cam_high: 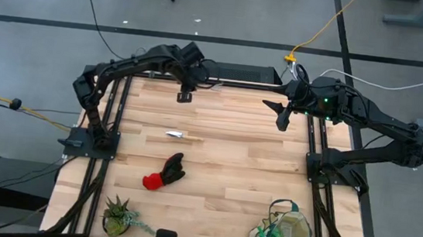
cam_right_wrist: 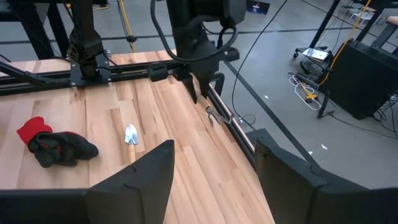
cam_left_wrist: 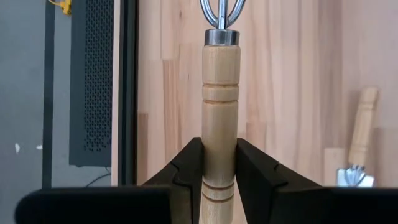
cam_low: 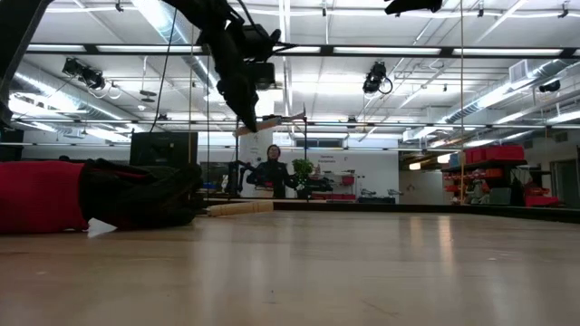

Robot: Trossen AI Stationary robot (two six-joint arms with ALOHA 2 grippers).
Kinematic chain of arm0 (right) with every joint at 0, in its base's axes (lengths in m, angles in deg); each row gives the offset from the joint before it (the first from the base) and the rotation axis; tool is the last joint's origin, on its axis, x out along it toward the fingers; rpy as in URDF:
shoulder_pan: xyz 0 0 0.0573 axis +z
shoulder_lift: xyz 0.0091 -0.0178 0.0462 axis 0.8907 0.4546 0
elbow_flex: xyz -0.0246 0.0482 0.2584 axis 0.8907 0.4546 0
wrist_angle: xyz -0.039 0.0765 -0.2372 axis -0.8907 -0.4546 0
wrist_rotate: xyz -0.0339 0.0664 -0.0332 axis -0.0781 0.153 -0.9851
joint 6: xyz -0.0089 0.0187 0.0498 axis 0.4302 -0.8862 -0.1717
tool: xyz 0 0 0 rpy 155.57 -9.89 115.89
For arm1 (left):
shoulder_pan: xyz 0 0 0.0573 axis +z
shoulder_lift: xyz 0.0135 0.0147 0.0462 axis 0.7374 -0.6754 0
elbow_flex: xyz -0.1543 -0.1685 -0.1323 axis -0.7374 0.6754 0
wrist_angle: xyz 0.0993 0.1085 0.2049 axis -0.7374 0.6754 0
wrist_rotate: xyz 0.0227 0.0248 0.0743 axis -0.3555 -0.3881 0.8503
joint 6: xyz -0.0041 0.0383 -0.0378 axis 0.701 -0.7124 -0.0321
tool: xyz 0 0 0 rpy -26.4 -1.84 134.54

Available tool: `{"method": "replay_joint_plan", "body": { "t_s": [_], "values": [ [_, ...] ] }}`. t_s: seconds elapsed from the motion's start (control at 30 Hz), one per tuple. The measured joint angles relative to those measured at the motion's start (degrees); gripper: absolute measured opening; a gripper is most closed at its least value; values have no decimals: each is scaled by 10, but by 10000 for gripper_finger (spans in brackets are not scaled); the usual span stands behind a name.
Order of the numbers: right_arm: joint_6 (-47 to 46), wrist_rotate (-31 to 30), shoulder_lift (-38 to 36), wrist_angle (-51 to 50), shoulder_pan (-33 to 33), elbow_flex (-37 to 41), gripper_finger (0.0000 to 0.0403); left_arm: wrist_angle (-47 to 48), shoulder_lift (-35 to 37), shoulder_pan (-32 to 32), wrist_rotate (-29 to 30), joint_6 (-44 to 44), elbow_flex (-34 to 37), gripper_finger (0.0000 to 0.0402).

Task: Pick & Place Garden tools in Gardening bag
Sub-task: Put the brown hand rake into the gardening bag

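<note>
My left gripper (cam_high: 185, 93) hangs above the table's far edge, shut on the wooden-handled rake (cam_left_wrist: 220, 93), which also shows in the low view (cam_low: 272, 122). The trowel (cam_high: 181, 135) lies flat on the table a little nearer. The red-and-black gloves (cam_high: 163, 172) lie at mid-table. The beige gardening bag (cam_high: 282, 233) with green trim stands at the near right, with a bright green piece inside. My right gripper (cam_right_wrist: 214, 168) waits open and high at the far right (cam_high: 282, 114), holding nothing. My left gripper pinches the rake's wooden handle (cam_left_wrist: 219, 163) between its two fingers, on the half toward the free end. The fingers slant down from above. The handle runs on past the fingertips, with the metal collar (cam_left_wrist: 221, 36) and tines foremost. The rake is lifted clear of the table.
A small spiky potted plant (cam_high: 118, 217) stands at the near left corner. Black frame rails (cam_high: 102, 123) run along both sides of the table. A person (cam_low: 272, 172) stands in the room far behind the table.
</note>
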Motion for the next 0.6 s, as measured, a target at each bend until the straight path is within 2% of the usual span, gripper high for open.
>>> {"method": "replay_joint_plan", "body": {
  "t_s": [0.43, 0.6],
  "values": [
    [0, 0, 0, 1, 0, 0, 224, 20, 17, -81, 40, 55, -11, 79],
    [0, 0, 0, 3, 0, 0, 224, 34, 33, -112, 37, 83, -11, 80]
  ]
}}
